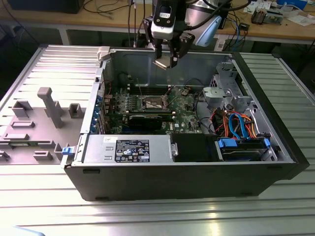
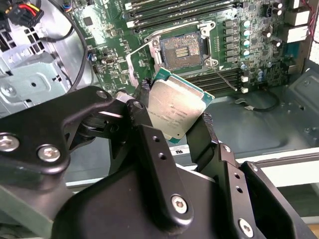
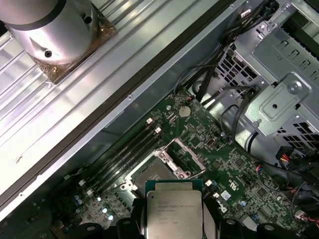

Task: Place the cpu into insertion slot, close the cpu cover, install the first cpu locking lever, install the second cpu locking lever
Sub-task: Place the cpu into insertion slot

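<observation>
Silver-topped cpu (image 2: pixel 175 110) clamped between gripper (image 2: pixel 175 105) fingers (image 2: pixel 212 139) above the insertion slot (image 2: pixel 182 50); placing step, likely needing square alignment.

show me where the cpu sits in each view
Exterior view: the cpu is a small pale plate in the jaws, above the case, higher than the slot.
Second wrist view: the cpu is tilted, gripped by its edges, with the slot beyond it.
First wrist view: the cpu sits between the jaws, with the slot just past it.
Shared landmark: the slot, its pins bare.
</observation>
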### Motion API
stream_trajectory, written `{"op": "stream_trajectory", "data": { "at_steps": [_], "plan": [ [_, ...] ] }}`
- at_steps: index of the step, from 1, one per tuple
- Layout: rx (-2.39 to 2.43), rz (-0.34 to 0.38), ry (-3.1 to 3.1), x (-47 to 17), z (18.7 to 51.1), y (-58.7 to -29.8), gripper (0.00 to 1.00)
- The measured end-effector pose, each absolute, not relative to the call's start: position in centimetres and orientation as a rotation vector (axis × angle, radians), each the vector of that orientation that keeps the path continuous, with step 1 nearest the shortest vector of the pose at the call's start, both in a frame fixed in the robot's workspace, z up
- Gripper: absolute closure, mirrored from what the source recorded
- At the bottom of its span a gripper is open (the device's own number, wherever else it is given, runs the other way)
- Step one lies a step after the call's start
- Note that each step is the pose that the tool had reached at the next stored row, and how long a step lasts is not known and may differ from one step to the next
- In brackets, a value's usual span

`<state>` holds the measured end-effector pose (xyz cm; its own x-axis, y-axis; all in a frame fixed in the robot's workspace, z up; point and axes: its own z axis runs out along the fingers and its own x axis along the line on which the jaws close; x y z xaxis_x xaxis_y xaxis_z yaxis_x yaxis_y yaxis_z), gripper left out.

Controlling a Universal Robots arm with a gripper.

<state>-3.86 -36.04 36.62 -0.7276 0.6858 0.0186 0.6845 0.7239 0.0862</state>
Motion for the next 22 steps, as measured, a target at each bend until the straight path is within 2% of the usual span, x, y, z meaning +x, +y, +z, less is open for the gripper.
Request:
{"op": "stream_trajectory", "data": {
  "at_steps": [22],
  "plan": [
    [1.308, 0.134, 2.832, -3.91, 36.25, -36.04, 0.46]
  ]
}}
